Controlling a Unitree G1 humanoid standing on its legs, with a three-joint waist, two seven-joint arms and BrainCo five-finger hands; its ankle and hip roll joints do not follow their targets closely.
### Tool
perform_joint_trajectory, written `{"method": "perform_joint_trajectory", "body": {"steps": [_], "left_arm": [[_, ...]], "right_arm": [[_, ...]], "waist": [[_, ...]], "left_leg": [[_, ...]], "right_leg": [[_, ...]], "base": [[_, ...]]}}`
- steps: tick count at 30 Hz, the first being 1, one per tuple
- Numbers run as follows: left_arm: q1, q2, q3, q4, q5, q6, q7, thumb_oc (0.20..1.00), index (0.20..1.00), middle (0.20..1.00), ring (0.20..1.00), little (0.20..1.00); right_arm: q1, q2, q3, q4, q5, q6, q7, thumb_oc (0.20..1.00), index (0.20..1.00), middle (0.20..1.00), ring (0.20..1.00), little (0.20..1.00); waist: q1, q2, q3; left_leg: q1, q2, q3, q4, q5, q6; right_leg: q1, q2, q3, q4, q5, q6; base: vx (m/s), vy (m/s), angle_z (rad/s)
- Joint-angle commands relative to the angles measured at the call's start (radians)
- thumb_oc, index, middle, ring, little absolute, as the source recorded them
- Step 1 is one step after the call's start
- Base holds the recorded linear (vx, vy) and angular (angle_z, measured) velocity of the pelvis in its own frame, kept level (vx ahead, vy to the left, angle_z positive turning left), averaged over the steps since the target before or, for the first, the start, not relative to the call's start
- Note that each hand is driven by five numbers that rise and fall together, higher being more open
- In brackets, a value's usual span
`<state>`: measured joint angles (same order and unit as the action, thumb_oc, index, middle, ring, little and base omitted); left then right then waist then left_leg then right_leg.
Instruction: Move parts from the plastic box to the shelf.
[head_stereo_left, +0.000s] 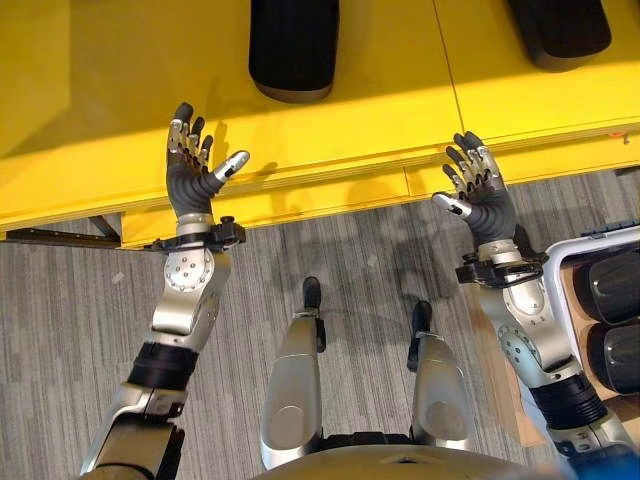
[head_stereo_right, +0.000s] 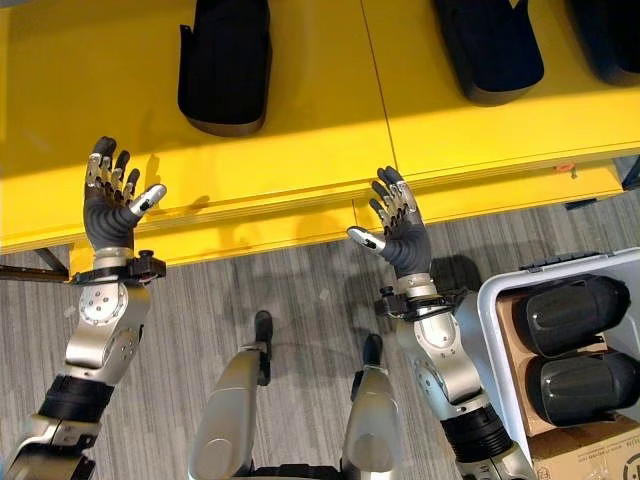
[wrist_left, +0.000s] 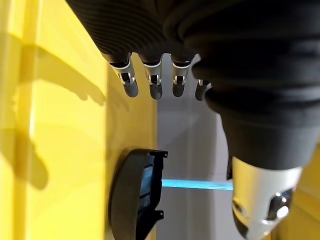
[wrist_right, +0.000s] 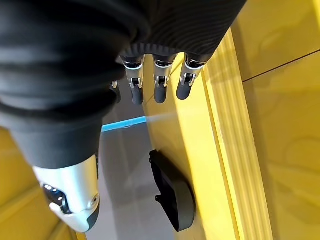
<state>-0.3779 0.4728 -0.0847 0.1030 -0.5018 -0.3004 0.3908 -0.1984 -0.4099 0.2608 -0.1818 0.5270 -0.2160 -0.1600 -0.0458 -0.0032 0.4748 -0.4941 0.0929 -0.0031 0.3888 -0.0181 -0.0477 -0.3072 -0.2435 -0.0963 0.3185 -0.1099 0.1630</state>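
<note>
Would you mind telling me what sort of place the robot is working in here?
Probably a workshop or parts-handling area: a yellow shelf holds black moulded parts, a white plastic box holds more of them, and the floor is grey carpet.

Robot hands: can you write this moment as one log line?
left hand: open, empty | right hand: open, empty | parts: on shelf | box: two parts left

Black parts (head_stereo_right: 225, 65) lie on a bright yellow shelf (head_stereo_right: 300, 130) (grey striped floor (head_stereo_right: 290, 290) below).

Silver-grey arms, dark-tipped fingers (head_stereo_left: 186, 135), blk ribbed cuffs
</note>
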Motion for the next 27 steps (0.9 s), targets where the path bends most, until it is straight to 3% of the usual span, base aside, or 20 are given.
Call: {"method": "perform_joint_trajectory", "body": {"steps": [1,10,27], "left_arm": [[-0.081,0.053,0.003,0.075,-0.023,-0.058,0.030,1.000,1.000,1.000,1.000,1.000],[-0.209,0.123,0.031,0.258,-0.041,-0.060,0.086,1.000,1.000,1.000,1.000,1.000],[-0.392,0.209,-0.023,0.509,-0.100,-0.030,0.073,1.000,1.000,1.000,1.000,1.000]], "right_arm": [[-0.007,-0.001,-0.003,-0.084,0.008,-0.076,-0.001,1.000,1.000,1.000,1.000,1.000],[0.031,-0.011,-0.014,-0.121,0.009,-0.099,0.002,1.000,1.000,1.000,1.000,1.000],[0.075,-0.031,-0.026,-0.164,0.039,-0.110,0.016,1.000,1.000,1.000,1.000,1.000]], "waist": [[-0.004,-0.029,-0.065],[-0.031,-0.049,-0.075],[-0.062,-0.064,-0.075]], "left_leg": [[-0.014,0.060,0.009,0.020,0.000,-0.038],[-0.022,0.069,0.012,0.035,-0.011,-0.045],[-0.040,0.077,0.018,0.055,-0.022,-0.047]], "right_leg": [[0.028,0.008,-0.021,0.036,-0.041,-0.038],[0.021,0.013,-0.010,0.041,-0.044,-0.035],[0.005,0.019,-0.004,0.044,-0.044,-0.027]], "base": [[0.00,0.000,0.00],[0.01,0.007,-0.05],[0.01,0.004,-0.02]]}}
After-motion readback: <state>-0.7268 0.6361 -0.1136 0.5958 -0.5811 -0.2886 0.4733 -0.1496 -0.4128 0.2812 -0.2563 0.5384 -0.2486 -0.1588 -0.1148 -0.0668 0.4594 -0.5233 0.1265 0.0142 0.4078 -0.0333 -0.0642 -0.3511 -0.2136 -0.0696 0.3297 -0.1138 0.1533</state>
